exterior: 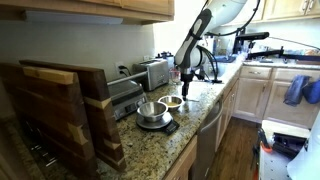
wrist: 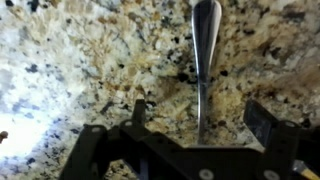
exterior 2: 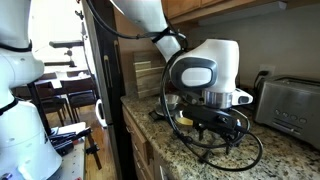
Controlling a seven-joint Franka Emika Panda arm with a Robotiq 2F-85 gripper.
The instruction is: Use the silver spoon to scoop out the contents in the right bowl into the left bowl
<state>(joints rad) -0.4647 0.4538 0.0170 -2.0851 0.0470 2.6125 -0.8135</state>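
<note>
- The small slim silver metal spoon (wrist: 205, 50) lies flat on the speckled tan-and-black granite desk (wrist: 70, 70). In the wrist view it runs straight away from the camera, with its wider rounded end farthest off.
- The black pincer (wrist: 197, 110) hangs low over the spoon with its jaws spread wide. The two dark fingers (wrist: 140, 112) stand on either side of the thin shaft, clear of it, so the spoon is not gripped.
- In an exterior view, the smaller shallow round metal bowl with a tan-yellow inside (exterior: 172, 101) sits on the desk just beside the pincer (exterior: 186, 86).
- The tan-yellow loose matter in that bowl is too small to make out apart from the bowl's inside.
- The larger, deeper, shiny round steel bowl (exterior: 150, 109) stands just beside the smaller one, on the side away from the pincer, on a flat dark base (exterior: 157, 124).
- A silver toaster (exterior: 153, 72) stands behind the bowls by the wall.
- Upright wooden boards (exterior: 60, 105) fill the near end of the desk.
- The spoon can be picked out as a thin shiny streak by the pincer in one exterior view.
</note>
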